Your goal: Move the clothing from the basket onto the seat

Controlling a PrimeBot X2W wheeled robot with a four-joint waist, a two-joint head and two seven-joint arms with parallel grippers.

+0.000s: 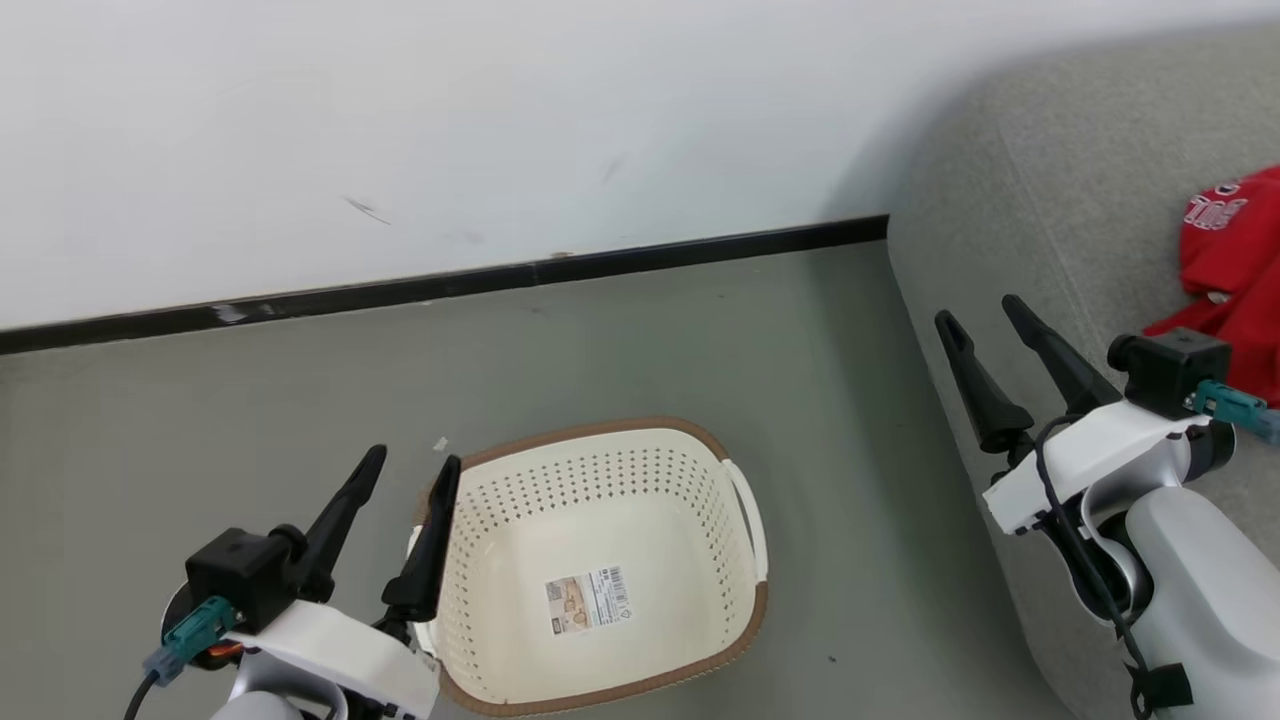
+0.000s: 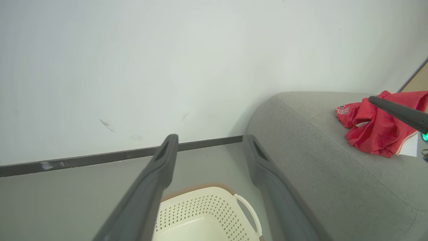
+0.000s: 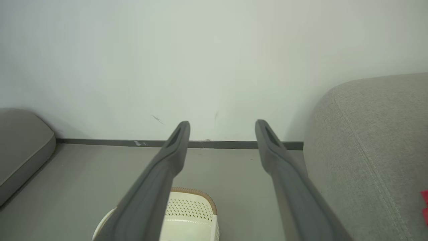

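Looking down through the head cam: the clothing [image 1: 1232, 265], a bright red heap with white lettering on 1 piece, is lying on the grey seat [image 1: 1050, 180] at my far right. The right gripper [image 1: 978, 311] hangs over the seat's rounded front edge, its 2 dark fingers spread wide with nothing between them. The red pile sits off to the right of that gripper, close by its wrist, and the fingers point away from it toward the wall [image 1: 500, 120]. Whether the wrist brushes the fabric I can't tell.

The left gripper [image 1: 413, 460] is at the lower left, fingers also spread and holding nothing, 1 finger crossing the left rim of the basket [image 1: 600, 480] as I see it. The clothing is well apart from that one, with the whole basket and a strip of floor [image 1: 700, 340] in between. The basket stands upright on the floor beside the seat, paper label [image 1: 588, 600] on its inner bottom in plain sight.

From the left wrist cam the red heap shows on the seat at upper right, white trim along 1 edge, with 1 finger of the right gripper crossing in front of it.
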